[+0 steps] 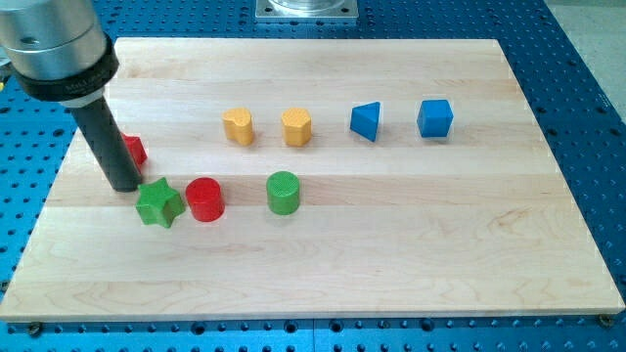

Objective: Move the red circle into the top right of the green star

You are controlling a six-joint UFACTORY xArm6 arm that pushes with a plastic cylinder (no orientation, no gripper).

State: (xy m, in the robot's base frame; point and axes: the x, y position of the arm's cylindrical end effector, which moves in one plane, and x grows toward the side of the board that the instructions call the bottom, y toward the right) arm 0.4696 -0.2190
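The red circle (205,199) lies on the wooden board, touching or nearly touching the right side of the green star (159,203) at the view's lower left. My rod comes down from the view's top left, and my tip (124,185) rests just above and to the left of the green star, close to its upper left point. The tip is on the far side of the star from the red circle.
A second red block (134,150) sits partly hidden behind the rod. A green circle (284,192) lies right of the red circle. Two yellow blocks (238,126) (297,127) and two blue blocks (366,121) (435,117) line the view's upper part.
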